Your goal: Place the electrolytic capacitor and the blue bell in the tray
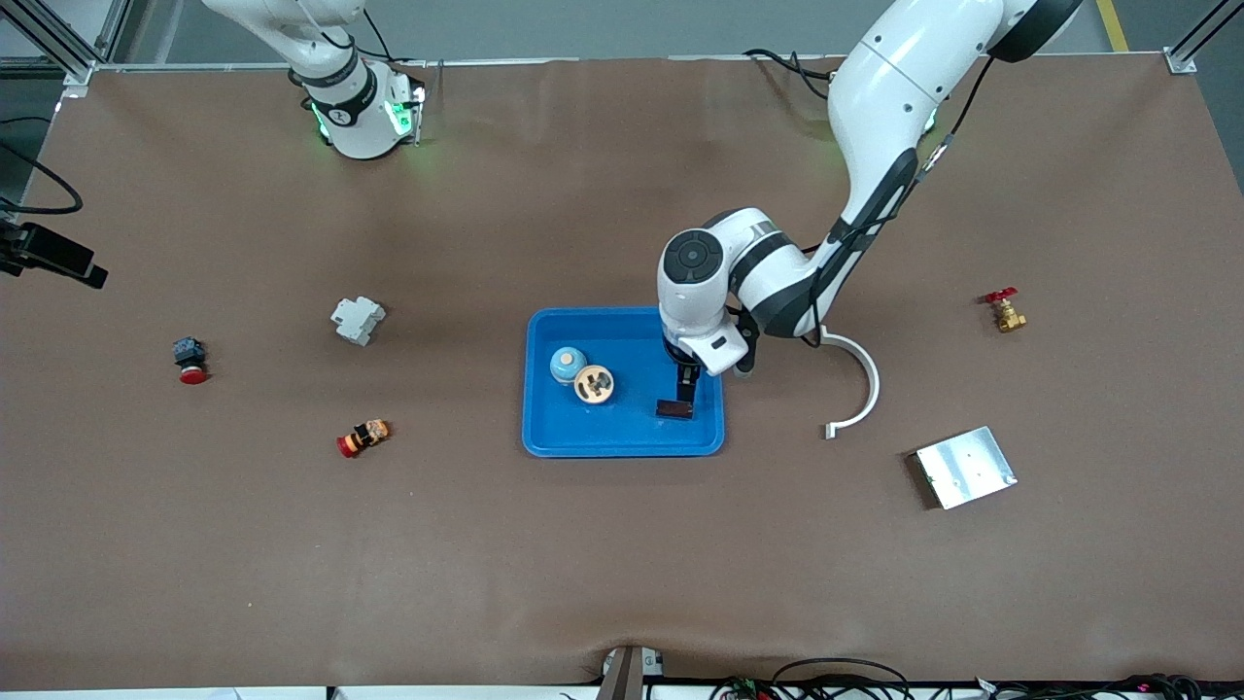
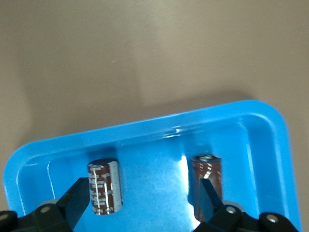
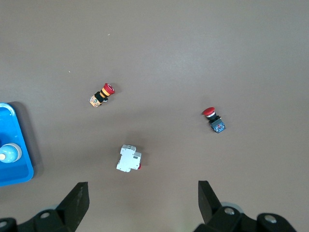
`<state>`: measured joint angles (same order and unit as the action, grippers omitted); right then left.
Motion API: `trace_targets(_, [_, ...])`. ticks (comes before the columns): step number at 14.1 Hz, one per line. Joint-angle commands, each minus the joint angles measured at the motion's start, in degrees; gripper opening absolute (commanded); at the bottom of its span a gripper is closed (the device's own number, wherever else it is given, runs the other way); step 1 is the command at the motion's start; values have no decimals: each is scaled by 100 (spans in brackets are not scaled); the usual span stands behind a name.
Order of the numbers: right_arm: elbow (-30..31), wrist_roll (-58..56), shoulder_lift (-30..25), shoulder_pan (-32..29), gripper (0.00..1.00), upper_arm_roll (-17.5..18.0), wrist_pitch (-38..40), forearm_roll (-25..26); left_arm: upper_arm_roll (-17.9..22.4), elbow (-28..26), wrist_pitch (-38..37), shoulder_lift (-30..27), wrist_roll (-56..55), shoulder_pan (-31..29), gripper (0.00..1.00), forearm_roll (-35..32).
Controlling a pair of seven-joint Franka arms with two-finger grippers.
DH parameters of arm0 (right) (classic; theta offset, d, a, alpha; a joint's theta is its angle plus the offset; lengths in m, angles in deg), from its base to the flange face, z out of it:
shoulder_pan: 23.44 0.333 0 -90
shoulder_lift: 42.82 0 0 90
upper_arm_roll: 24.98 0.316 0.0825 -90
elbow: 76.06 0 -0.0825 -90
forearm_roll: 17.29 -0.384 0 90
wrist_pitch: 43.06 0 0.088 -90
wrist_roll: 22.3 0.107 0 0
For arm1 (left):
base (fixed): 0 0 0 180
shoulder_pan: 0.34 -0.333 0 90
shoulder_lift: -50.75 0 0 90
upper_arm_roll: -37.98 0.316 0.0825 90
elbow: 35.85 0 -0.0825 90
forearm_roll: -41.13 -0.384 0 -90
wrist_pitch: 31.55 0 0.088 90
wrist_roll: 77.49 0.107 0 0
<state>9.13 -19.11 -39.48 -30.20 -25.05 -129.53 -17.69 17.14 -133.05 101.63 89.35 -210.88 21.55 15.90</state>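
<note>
Counter (image 1: 622,544) brown, wide, parts scattered. Tray (image 1: 583,433) sits near mid-counter, long side running along the counter's length. Left arm reaches down from its base at the counter's top edge; left gripper (image 1: 686,386) hangs low over the tray's end toward the left arm's side, jaws spread wide, holding nothing. Right gripper (image 3: 142,203) hangs high over the counter's right-arm end, jaws fully apart, empty; that arm waits. Silver plate (image 1: 965,467) and white curved piece (image 1: 848,345) lie toward the left arm's end; grey breaker block (image 1: 358,320) toward the right arm's. Blue bell (image 1: 567,365) is in the tray, with a tan round part (image 1: 594,384) touching it. Electrolytic capacitor (image 1: 674,409) lies on its side on the tray floor, close to the rim corner nearest the front camera at the left arm's end. Key relation: in the left wrist view the capacitor (image 2: 104,187) rests between the open fingers (image 2: 77,200), close against one finger and apart from the other, its long axis running along the fingers' length; the second brown shape by the other finger is a separate part. Judgement: both task parts appear placed; the left arm need only lift straight clear, minding that near finger. Small leftovers: brass valve (image 1: 1006,311), two red pushbuttons (image 1: 190,360) (image 1: 362,437).
</note>
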Motion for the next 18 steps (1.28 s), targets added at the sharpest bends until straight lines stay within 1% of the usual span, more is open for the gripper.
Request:
trace_targets(1, [24, -64, -35, -106, 100, 68, 25, -74, -69, -9, -152, -239, 679, -9, 100, 88])
trace_targets(3, [24, -64, -35, -115, 100, 68, 16, -83, -86, 0, -161, -309, 1329, -9, 100, 115])
trace_targets(4, [24, -64, -35, -107, 100, 68, 16, -83, -95, -26, -161, -353, 1846, -70, 100, 150])
trace_targets(5, [24, -64, -35, -115, 100, 68, 16, -83, -139, -27, -187, -370, 2434, -227, 100, 237])
trace_targets(6, [24, -64, -35, -115, 100, 68, 16, -83, -322, -35, -213, -440, 3171, -429, 100, 308])
trace_targets(8, [24, -64, -35, -115, 100, 68, 16, -83, -691, 17, -545, -520, 4858, -825, 100, 326])
trace_targets(10, [24, -64, -35, -115, 100, 68, 16, -83, -754, 87, -635, -608, 5907, -1011, 100, 291])
trace_targets(12, [24, -64, -35, -133, 100, 68, 16, -92, -789, 131, -696, -818, 7022, -1387, 100, 317])
trace_targets(13, [24, -73, -35, -133, 100, 68, 16, -118, -798, 140, -793, -923, 7472, -1459, 100, 335])
trace_targets(14, [24, -73, -35, -133, 100, 68, 16, -127, -842, 149, -820, -977, 7833, -1747, 100, 370])
trace_targets(15, [24, -73, -35, -142, 100, 68, 16, -127, -929, 149, -855, -1029, 8106, -1897, 100, 335])
trace_targets(18, [24, -73, -35, -142, 100, 68, 16, -127, -930, 149, -855, -1056, 8853, -2249, 100, 308])
